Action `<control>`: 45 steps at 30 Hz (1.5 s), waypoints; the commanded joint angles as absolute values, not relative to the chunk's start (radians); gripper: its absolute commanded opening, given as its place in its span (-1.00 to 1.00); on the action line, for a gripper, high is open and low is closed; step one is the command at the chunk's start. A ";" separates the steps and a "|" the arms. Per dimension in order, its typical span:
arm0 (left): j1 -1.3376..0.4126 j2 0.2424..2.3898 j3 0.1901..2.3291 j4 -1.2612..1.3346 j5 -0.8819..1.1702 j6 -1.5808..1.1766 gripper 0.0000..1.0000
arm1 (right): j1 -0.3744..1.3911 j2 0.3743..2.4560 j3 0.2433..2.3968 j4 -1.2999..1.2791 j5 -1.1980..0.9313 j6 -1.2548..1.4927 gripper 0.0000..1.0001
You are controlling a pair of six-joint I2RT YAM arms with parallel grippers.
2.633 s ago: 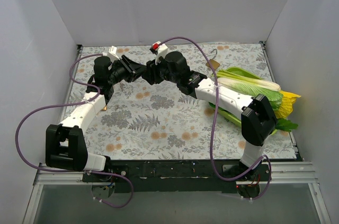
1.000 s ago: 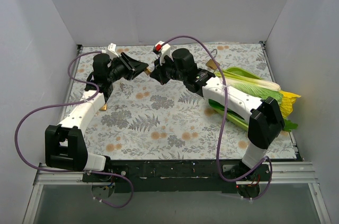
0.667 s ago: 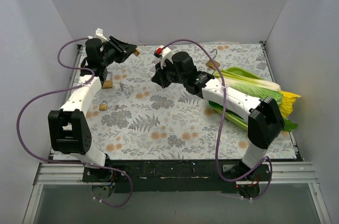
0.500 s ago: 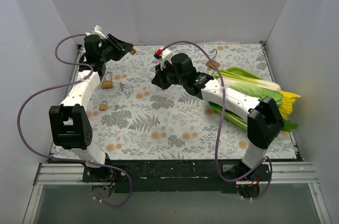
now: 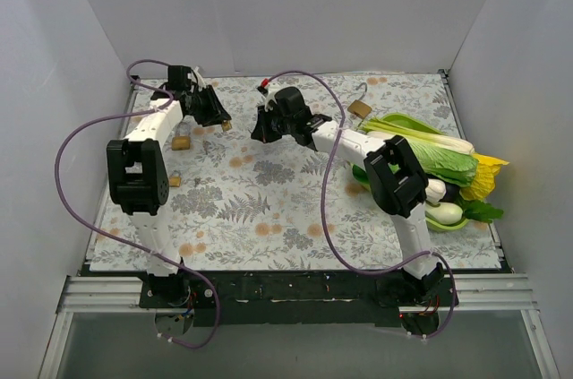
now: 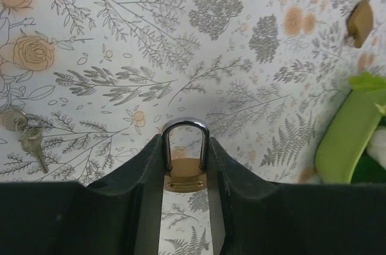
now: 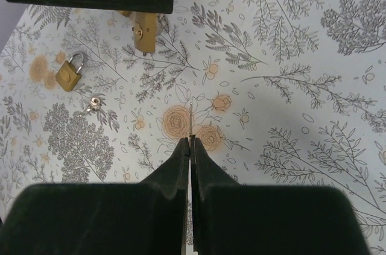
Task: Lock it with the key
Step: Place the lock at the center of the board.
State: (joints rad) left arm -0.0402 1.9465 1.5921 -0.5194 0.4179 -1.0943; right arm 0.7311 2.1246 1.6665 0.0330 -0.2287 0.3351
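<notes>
A brass padlock with a steel shackle sits between the fingers of my left gripper, which is shut on it, shackle pointing away. In the top view the left gripper hangs over the back left of the mat. In the right wrist view that padlock shows under the left fingers. My right gripper is shut on a thin key, seen edge-on, its blade sticking out past the tips. The right gripper is a short way right of the padlock, apart from it.
A second padlock and a small one lie on the floral mat at the left. Loose keys lie near them. Another padlock lies at the back right. A green tray of vegetables fills the right side.
My left gripper has come down from a raised spot at the back left, padlock still in it, and turned toward the mat. The right gripper has come down too.
</notes>
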 commanded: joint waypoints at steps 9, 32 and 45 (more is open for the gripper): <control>-0.092 2.048 1.612 -0.569 0.376 -0.946 -1.00 | 0.721 2.276 1.799 0.112 -0.241 0.396 -0.97; -0.155 2.160 1.638 -0.552 0.252 -0.991 -0.96 | 0.670 2.370 1.746 0.156 -0.337 0.548 -0.97; -0.170 2.137 1.600 -0.545 0.227 -0.991 0.21 | 0.661 2.370 1.678 0.152 -0.351 0.612 -0.97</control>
